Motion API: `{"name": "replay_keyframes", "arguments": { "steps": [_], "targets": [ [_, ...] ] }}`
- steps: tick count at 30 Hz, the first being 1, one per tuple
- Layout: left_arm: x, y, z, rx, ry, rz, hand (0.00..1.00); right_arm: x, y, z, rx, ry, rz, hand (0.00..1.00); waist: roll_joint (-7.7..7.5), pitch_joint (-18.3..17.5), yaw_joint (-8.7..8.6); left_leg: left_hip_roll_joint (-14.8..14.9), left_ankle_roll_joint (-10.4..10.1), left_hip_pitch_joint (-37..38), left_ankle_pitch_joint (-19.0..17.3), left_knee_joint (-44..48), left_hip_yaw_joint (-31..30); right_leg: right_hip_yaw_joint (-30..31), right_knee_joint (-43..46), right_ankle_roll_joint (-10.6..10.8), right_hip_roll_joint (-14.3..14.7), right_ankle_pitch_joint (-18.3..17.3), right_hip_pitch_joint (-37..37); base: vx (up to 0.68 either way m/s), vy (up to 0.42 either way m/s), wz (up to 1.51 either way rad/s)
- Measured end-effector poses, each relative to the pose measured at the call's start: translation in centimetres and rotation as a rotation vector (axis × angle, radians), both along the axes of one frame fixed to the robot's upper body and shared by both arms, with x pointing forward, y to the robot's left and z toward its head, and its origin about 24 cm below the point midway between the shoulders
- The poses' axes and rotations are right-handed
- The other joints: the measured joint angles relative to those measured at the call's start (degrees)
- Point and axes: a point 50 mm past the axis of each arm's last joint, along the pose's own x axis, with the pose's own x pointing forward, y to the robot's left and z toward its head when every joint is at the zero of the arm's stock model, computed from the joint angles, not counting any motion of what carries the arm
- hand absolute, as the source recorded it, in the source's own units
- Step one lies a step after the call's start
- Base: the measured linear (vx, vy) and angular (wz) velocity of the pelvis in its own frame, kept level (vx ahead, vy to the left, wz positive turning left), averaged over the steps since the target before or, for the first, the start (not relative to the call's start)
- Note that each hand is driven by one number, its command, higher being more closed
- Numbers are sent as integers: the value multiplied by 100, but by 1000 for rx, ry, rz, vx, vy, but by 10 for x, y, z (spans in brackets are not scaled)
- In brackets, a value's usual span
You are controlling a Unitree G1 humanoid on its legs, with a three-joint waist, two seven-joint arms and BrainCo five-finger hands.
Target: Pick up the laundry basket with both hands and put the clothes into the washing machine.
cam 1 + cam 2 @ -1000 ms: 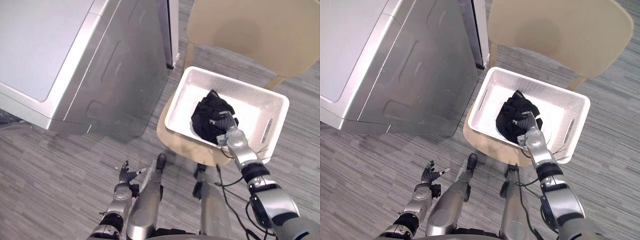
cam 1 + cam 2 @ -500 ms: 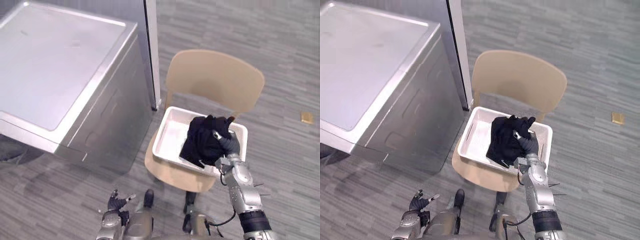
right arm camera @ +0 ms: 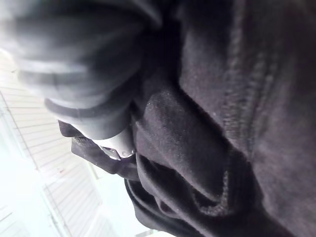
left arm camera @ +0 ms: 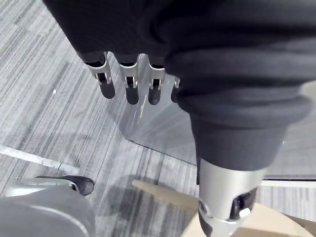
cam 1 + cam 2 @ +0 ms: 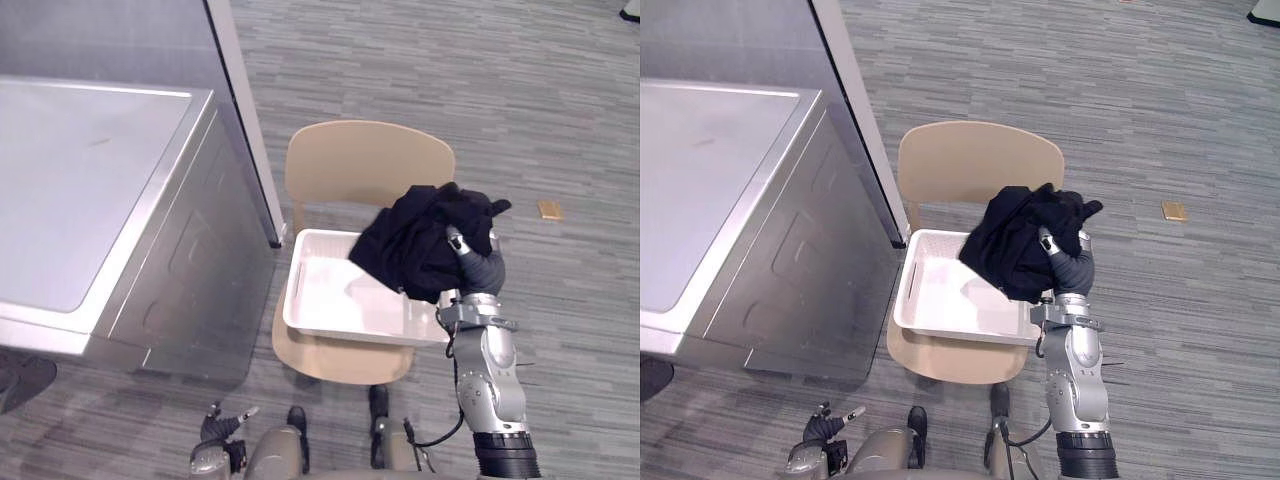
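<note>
The right hand has its fingers clamped on the black clothes, held up over the white basket on the chair, and the left hand hangs low, fingers apart.

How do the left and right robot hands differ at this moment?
The right robot hand is curled round a black garment; the left robot hand is relaxed and holds nothing. The right robot hand is up beside the white laundry basket on the chair; the left robot hand hangs low near the floor. Neither holds the basket.
</note>
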Motion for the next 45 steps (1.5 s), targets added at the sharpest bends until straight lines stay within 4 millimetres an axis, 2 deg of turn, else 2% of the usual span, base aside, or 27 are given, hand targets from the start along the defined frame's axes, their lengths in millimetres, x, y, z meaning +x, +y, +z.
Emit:
{"name": "replay_keyframes", "arguments": {
  "steps": [2, 3, 6, 8, 9, 10, 11, 12, 13, 14, 15, 16, 17, 18, 19, 20, 21, 22, 23, 25, 30, 31, 34, 35, 38, 39, 45],
  "targets": [
    [11, -3, 7, -1, -60, -4, 0, -8, 3, 17, -19, -82, 5, 100, -57, -33, 160, -93, -93, -258, 62, 142, -294, 109, 231, 118, -14, -466, 366, -92, -187, 87],
    [17, -7, 12, -4, -97, -5, 0, -10, 6, 27, -39, -135, 7, 100, -105, -61, 242, -165, -180, -451, 135, 218, -423, 205, 50, 54, -8, -725, 546, -133, -182, 75],
    [23, -17, 17, -19, -143, 7, 0, -7, 9, 38, -65, -183, 20, 100, -44, -79, 440, -134, -337, -715, 417, 109, -488, 193, -652, -102, 166, -885, 652, -196, -157, 31],
    [25, -36, 16, -65, -158, -2, 0, -5, 10, 39, -82, -184, 26, 100, 73, -56, 410, -58, -416, -772, 888, -357, -745, -55, -989, -328, 329, -904, 713, -210, -165, 51],
    [25, -41, 16, -74, -163, -11, 0, -5, 9, 38, -88, -180, 22, 100, 88, -57, 411, -39, -416, -748, 1007, -492, -781, -136, -988, -354, 344, -889, 708, -241, -199, 89],
    [25, -49, 20, -96, -187, -21, 0, -5, 8, 37, -97, -175, 22, 100, 140, -53, 367, -25, -436, -703, 1415, -823, -856, -408, -951, -433, 422, -878, 717, -155, -135, 82],
    [27, -53, 22, -98, -204, -37, 0, -5, 7, 37, -103, -176, 22, 100, 180, -34, 339, -27, -445, -705, 1636, -943, -838, -531, -912, -462, 441, -872, 719, -204, -171, 114],
    [33, -58, 28, -102, -239, -66, 0, -5, 6, 38, -114, -177, 22, 100, 240, 2, 280, -35, -434, -709, 2090, -1212, -775, -669, -901, -571, 450, -812, 718, -192, -47, 122],
    [42, -61, 38, -102, -297, -85, 0, -4, 7, 37, -125, -170, 19, 100, 241, 7, 242, -68, -409, -586, 2835, -1856, -513, -977, -964, -727, 305, -730, 686, -309, -56, 123],
    [48, -61, 46, -96, -339, -93, 0, -3, 7, 37, -133, -166, 19, 100, 243, 24, 252, -68, -250, -699, 2349, -1342, 19, -1175, -974, -735, 226, -725, 682, -310, -35, 119],
    [53, -60, 55, -83, -384, -118, 0, -3, 9, 36, -131, -160, 27, 100, 221, 38, 240, -92, 168, -845, 1472, -276, 488, -1422, -932, -750, 58, -708, 688, -251, -48, 86],
    [54, -59, 59, -76, -404, -126, 0, -3, 9, 35, -132, -158, 29, 100, 205, 47, 207, -100, 253, -848, 1117, 183, 610, -1509, -910, -744, -18, -700, 707, -217, -23, 97],
    [56, -57, 65, -65, -438, -132, 0, -4, 9, 34, -136, -157, 35, 100, 220, 33, 118, -57, 164, -779, 588, 972, 692, -1679, -900, -732, -143, -647, 745, -202, 56, 82],
    [59, -56, 72, -62, -475, -136, 0, -4, 9, 34, -148, -160, 43, 100, 287, -11, 89, 136, 140, -636, 219, 1590, 815, -1841, -885, -708, -204, -601, 732, -187, 90, 78],
    [62, -58, 75, -63, -493, -144, 0, -5, 7, 34, -158, -159, 41, 100, 362, -57, 70, 282, 183, -565, 100, 1813, 887, -1950, -857, -702, -217, -598, 720, -157, 141, 96],
    [68, -62, 84, -70, -537, -178, 0, -5, 3, 34, -174, -157, 32, 100, 492, -100, -59, 384, 140, -515, 41, 1657, 1013, -2189, -745, -685, -235, -612, 706, -177, 148, 127],
    [77, -67, 97, -64, -600, -233, 0, -3, -2, 32, -183, -145, 19, 100, 411, -160, -187, 196, 29, -356, 114, 1014, 1080, -2269, -894, -565, -282, -640, 703, -147, 118, 133],
    [80, -68, 102, -61, -626, -244, 0, -2, -3, 30, -188, -138, 24, 100, 407, -215, -193, 71, -59, -171, 169, 466, 982, -2359, -1020, -570, -341, -598, 709, -170, 161, 118],
    [87, -73, 116, -65, -700, -264, 0, 0, -1, 27, -204, -129, 43, 100, 487, -291, -182, -6, -105, 168, 190, -535, 806, -2593, -1205, -533, -315, -444, 728, -97, 140, 71],
    [92, -77, 129, -64, -764, -282, 0, 4, 3, 17, -205, -89, 71, 100, 425, -290, -166, -97, -77, 244, 382, -787, 741, -2560, -1213, -516, -315, -381, 742, -97, 142, 45],
    [96, -85, 161, -63, -923, -326, 0, 5, 52, -4, -245, -34, 353, 100, 398, -388, -151, -252, 7, 676, 649, -1338, 761, -2455, -1499, -405, -307, -96, 984, -34, 78, -2],
    [97, -94, 172, -68, -977, -370, 0, 3, 69, -8, -262, -33, 446, 100, 390, -437, -158, -254, 19, 743, 763, -1559, 759, -2437, -1632, -383, -269, -3, 1001, -16, -1, -8],
    [101, -109, 184, -76, -1032, -450, 0, -4, 94, -18, -288, -14, 609, 100, 383, -514, -171, -253, 28, 924, 1030, -2002, 747, -2417, -1843, -376, -178, 145, 1070, -3, -4, -2],
    [103, -111, 186, -66, -1040, -463, 0, -5, 100, -21, -283, -2, 648, 100, 383, -515, -179, -249, 39, 997, 1086, -2097, 744, -2397, -1879, -382, -136, 167, 1111, 17, -24, 4],
    [103, -109, 187, -29, -1041, -489, 0, -4, 101, -29, -253, 36, 700, 100, 371, -550, -182, -244, 20, 1151, 1150, -2243, 723, -2372, -1971, -385, -97, 200, 1234, 3, -4, 1],
    [103, -109, 187, -20, -1040, -495, 100, -6, 103, -32, -244, 52, 726, 100, 364, -596, -178, -237, 16, 1146, 1155, -2243, 721, -2365, -2036, -388, -75, 240, 1255, 0, 0, 0],
    [102, -107, 184, 5, -1023, -534, 100, -12, 110, -37, -175, 69, 830, 100, 372, -680, -187, -195, 7, 1172, 1195, -2254, 707, -2306, -2285, -439, 53, 380, 1364, -4, -1, -2]
  ]
}}
